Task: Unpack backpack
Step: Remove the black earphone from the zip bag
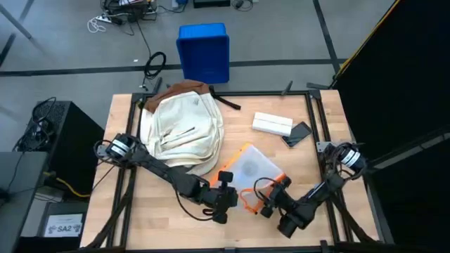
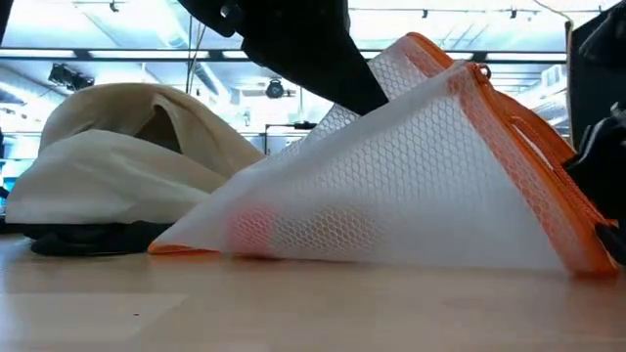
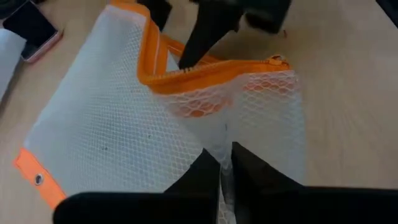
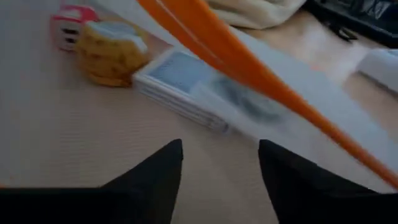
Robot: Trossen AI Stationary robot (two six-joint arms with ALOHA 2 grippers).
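Wooden counter (image 1: 176, 218) carried the backpack (image 1: 183, 130) at upper left in the high view, lying flat, cream with brown top. Mesh pouch (image 1: 252, 169) with orange edging lay at centre, raised tent-like in the low view. Left claw (image 3: 225, 163) was clamped together on the pouch's mesh. Right claw (image 4: 221, 155) stood apart, beside the pouch's orange edge. White box (image 1: 272, 124) and phone (image 1: 298, 133) lay upper right.

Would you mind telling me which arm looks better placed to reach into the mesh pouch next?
Probably the right. The left gripper is shut on the mesh pouch, holding it lifted, so it is occupied. The right gripper is open at the pouch's orange zipper edge, facing the items inside.
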